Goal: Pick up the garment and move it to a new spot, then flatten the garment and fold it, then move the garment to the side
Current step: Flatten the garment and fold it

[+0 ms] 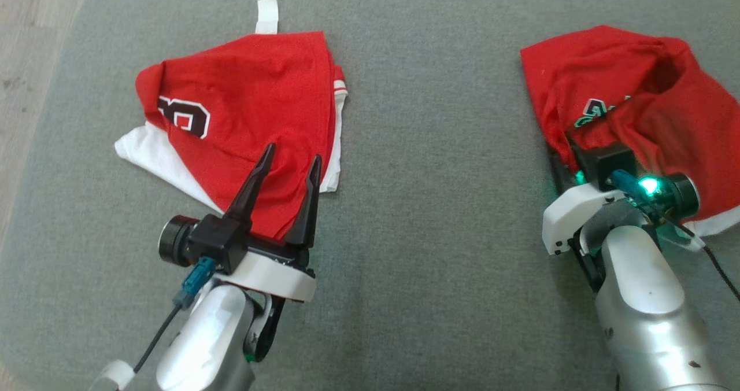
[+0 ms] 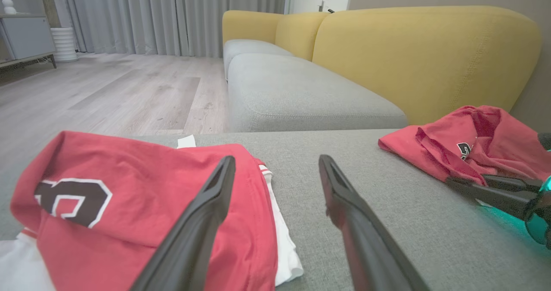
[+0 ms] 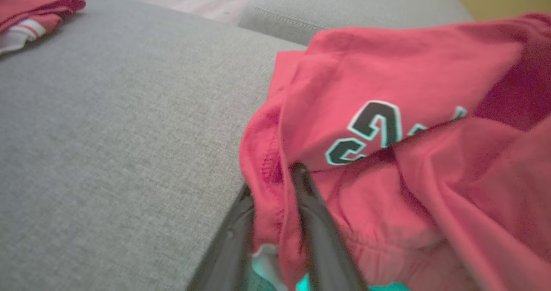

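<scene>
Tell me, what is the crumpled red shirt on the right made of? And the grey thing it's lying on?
The crumpled red shirt looks like soft, matte knit cloth, maybe cotton jersey: it bunches into loose, floppy folds and has a stitched hem. The grey cushion looks like coarse woven sofa fabric, matte too, with a fine speckled weave. The exact fibres cannot be told from a picture.

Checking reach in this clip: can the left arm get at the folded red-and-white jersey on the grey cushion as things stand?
Probably yes: the open left gripper hangs over the near edge of the folded red-and-white jersey, with nothing between them.
</scene>
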Motion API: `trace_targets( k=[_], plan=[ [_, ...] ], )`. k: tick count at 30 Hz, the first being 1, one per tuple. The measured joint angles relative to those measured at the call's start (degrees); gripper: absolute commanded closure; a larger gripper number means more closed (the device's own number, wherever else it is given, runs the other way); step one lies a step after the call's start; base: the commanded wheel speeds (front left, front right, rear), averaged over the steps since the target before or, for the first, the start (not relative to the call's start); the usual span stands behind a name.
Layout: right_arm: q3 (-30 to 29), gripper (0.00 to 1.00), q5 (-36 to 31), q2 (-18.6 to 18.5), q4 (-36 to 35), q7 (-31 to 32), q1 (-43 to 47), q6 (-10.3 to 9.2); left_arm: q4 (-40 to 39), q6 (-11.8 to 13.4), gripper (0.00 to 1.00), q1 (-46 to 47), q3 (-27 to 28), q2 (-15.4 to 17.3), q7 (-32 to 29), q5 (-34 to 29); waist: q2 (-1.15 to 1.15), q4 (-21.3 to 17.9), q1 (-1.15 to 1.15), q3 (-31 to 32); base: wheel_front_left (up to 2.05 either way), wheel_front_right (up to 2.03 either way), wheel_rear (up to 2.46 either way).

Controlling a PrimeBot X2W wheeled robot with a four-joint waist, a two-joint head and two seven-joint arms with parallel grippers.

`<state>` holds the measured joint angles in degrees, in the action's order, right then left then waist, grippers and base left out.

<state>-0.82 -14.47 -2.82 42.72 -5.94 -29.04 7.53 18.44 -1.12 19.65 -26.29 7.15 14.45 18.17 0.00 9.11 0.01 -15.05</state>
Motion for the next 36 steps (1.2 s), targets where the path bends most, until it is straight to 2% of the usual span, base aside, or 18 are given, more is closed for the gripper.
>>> trace_targets(
  k=[6, 11, 17, 21, 25, 29, 33, 36],
  plan=[
    [0.6, 1.00, 6.2, 0.0, 0.6, -5.3, 0.0, 0.00, 1.1, -0.5, 0.00, -0.2, 0.6, -0.4, 0.0, -0.3, 0.00, -0.8, 0.00, 2.2, 0.00, 0.00, 0.00],
    [-0.8, 1.00, 10.1, 0.0, -0.2, -7.0, -1.9, 0.00, 1.1, -0.5, 0.00, -1.3, 1.8, -0.8, 0.0, -0.6, 0.00, -1.4, -0.01, 4.9, 0.00, 0.00, 0.00],
    [-7.5, 1.00, 10.3, 0.0, -2.8, -7.6, -7.1, 0.00, 1.1, -0.9, 0.00, -3.9, 2.5, -1.1, 0.0, -0.6, 0.00, -1.4, -0.01, 8.0, 0.00, 0.00, 0.00],
    [-12.7, 1.00, 6.5, -0.1, -3.4, -4.7, -10.3, 0.00, 0.8, -1.1, 0.00, -4.8, 3.4, -1.6, 0.0, -0.6, 0.00, -0.4, -0.01, 9.3, 0.00, 0.00, 0.00],
    [-14.8, 1.00, 5.4, -0.2, -2.4, -2.6, -14.8, 0.00, 0.9, -1.4, 0.00, -5.0, 3.8, -2.2, 0.0, -1.0, 0.00, 0.8, -0.01, 9.8, 0.00, 0.00, 0.00],
    [-16.5, 1.00, 4.6, -0.4, 1.0, -2.8, -26.1, 0.00, 1.0, -1.5, 0.00, -5.3, 4.1, -2.4, 0.0, -1.1, 0.00, 2.7, -0.01, 10.7, 0.00, 0.00, 0.00],
    [-15.9, 1.00, 4.4, -0.4, 2.6, -6.0, -38.0, 0.00, 1.1, -1.5, 0.00, -7.2, 4.6, -2.5, 0.0, -1.1, 0.00, 3.9, -0.01, 12.1, 0.00, 0.00, 0.00],
    [-15.9, 1.00, 6.2, -0.4, 3.8, -6.8, -41.9, 0.00, 1.2, -1.5, 0.00, -8.5, 5.8, -2.5, 0.0, -1.1, 0.00, 3.8, -0.02, 12.9, 0.00, 0.00, 0.00]
  ],
)
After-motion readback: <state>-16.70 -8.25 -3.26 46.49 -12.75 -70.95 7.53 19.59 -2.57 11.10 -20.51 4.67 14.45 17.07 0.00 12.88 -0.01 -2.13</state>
